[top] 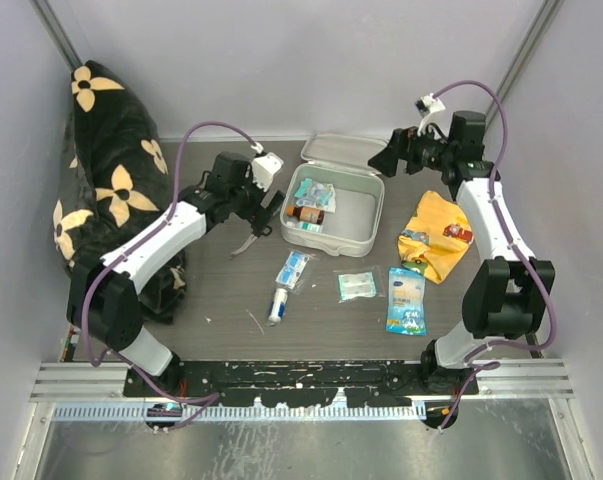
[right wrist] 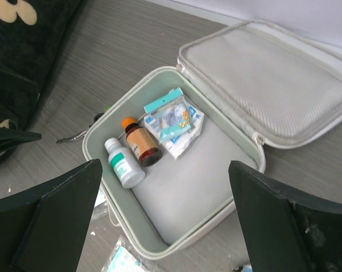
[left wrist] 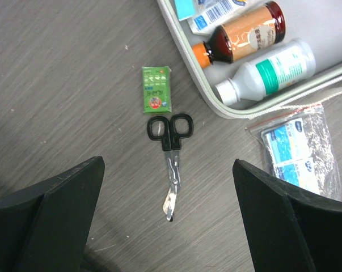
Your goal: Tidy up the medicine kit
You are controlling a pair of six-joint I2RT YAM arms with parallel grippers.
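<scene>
- The medicine kit (top: 373, 218) lies on the desk (top: 221, 295) close to the far edge, about in the middle, with its lid (top: 341, 153) opened back toward the far wall
- Inside the kit, at its left side, there are a white bottle (right wrist: 121, 165) with a green label, a brown bottle (right wrist: 141, 143) with an orange cap, and some flat sachets (right wrist: 172, 120); the right part of its floor is bare
- The left gripper (left wrist: 168, 170) hovers above the desk just beside the left wall of the kit; its fingers (left wrist: 57, 209) are spread wide and grasp nothing
- Under it lie black-handled scissors (left wrist: 171, 164) and, touching the handles, a small green box (left wrist: 156, 89)
- The right gripper (right wrist: 165, 167) hangs above the right far corner of the kit, looking down into it; it is released, nothing between the jaws
- Near the front wall of the kit lies a clear zip bag (top: 294, 268) with blue-white packets, and a small tube (top: 278, 303) nearer to the front edge
- An orange-yellow cloth (top: 439, 232) lies toward the right edge, a blue-yellow packet (top: 407, 300) in front of it
- A black cushion (top: 101, 190) with pale flowers is at the left edge
</scene>
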